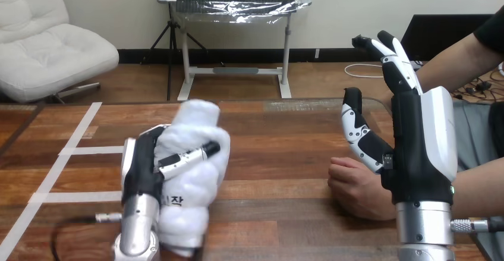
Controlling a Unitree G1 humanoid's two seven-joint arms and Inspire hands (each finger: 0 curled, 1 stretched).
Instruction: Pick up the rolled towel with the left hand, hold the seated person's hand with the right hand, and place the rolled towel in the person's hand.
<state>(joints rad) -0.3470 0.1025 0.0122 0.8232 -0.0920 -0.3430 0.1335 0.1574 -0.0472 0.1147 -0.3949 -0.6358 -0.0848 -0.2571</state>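
**Towel gripped on the left, right hand spread wide beside the person's hand**

The left hand [141,169] has its fingers and thumb curled round the rolled towel [199,124], which stands upright and reaches above and below the grip. A broad bare stretch of table [279,154] lies between the two hands. The right hand [416,148] stands upright, fingers straight, thumb spread, holding nothing. The person's hand [356,186] rests curled on the wood just at its thumb side, partly behind its wrist; whether they touch is hard to tell.
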